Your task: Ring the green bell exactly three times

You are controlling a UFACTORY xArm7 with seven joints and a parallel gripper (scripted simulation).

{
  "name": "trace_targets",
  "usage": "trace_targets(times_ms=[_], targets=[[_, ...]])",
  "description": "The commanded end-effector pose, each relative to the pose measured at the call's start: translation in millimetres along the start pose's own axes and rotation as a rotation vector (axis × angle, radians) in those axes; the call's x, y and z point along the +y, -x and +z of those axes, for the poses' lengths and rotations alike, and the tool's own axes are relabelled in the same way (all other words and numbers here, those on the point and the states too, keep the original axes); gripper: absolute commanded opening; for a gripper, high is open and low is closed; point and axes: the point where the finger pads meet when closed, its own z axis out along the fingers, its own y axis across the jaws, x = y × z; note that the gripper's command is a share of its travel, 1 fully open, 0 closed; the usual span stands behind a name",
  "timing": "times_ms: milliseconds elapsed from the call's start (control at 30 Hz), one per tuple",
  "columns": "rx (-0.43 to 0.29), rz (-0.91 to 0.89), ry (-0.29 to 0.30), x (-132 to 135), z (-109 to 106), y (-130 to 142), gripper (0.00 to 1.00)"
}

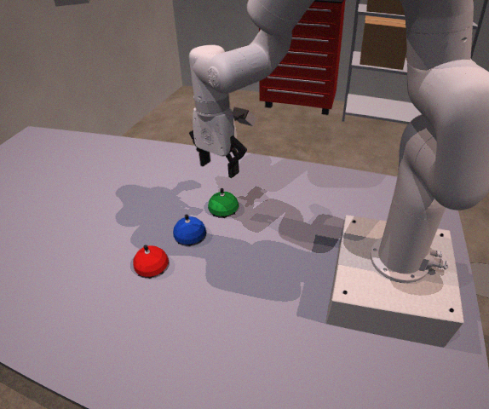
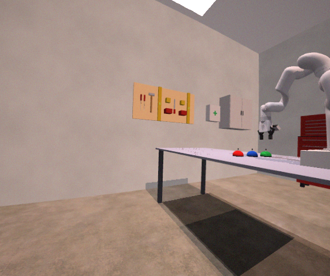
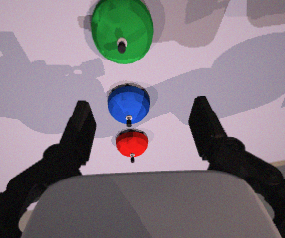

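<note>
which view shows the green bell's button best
The wrist view: the green bell fills the upper frame, its button seen from above. The top view shows it small but unblocked; the exterior view shows only a tiny side profile.

A red tool chest (image 1: pixel 306 57) beside a shelf rack (image 1: pixel 351 66); a wall pegboard (image 2: pixel 162 103) and white cabinet (image 2: pixel 236 111)

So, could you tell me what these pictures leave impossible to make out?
- Exterior view: the bell buttons are too small to judge; the green bell is a speck.
- Wrist view: the gripper body cuts off the table nearest the camera.
- Top view: the arm hides part of the red cabinet.
</note>
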Motion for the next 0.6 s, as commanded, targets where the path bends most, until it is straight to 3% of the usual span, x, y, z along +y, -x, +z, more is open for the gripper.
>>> trace_targets(times_ms=[0,367,400,567], targets=[[-0.003,0.019,-0.025,-16.9,1.6,-21.1,1.0],[-0.003,0.019,-0.025,-16.9,1.6,-21.1,1.0],[-0.003,0.019,-0.025,-16.9,1.6,-21.1,0.0],[-0.003,0.019,-0.025,-16.9,1.6,-21.1,0.0]])
